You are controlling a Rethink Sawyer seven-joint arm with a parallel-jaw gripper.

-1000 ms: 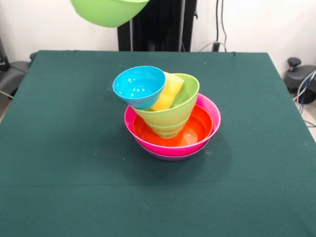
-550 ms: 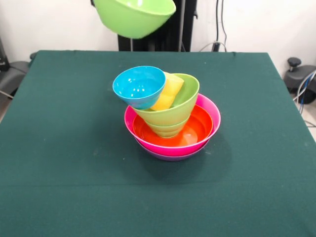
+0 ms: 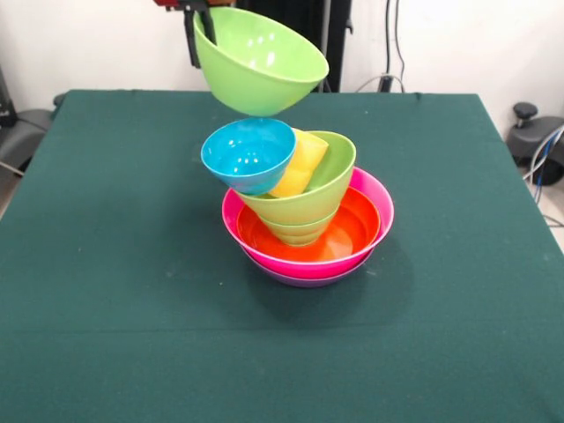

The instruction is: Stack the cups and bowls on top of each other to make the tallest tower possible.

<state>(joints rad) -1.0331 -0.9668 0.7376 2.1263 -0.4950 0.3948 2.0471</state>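
tower (image 3: pixel 304 220): nested pile near the middle of the green table (image 3: pixel 106 264), slightly toward its far half
base: purple bowl (image 3: pixel 304 278) lowest, only a thin rim strip shows under the hot pink bowl (image 3: pixel 374 216); wide orange bowl (image 3: pixel 352 225) sits inside the pink one
middle: two lime green bowls nested in the orange one; lower one (image 3: pixel 298 233) shows only its bottom, upper one (image 3: pixel 326 181) leans to picture left
yellow cup (image 3: pixel 300 166): lies tilted inside the upper green bowl, ribbed body visible
sky blue bowl (image 3: pixel 248 154): perched on the left rim of the upper green bowl, touching the yellow cup, mouth tipped toward the camera, overhanging the pile to picture left
held bowl (image 3: pixel 260 62): large lime green, glossy, in the air just above the blue bowl, small gap between them, tilted so its inside faces camera and picture right
gripper (image 3: pixel 198 35): comes in at the top edge, black fingers clamped on the held bowl's left rim
arm: only a red and black bit at the top edge shows, rest out of frame
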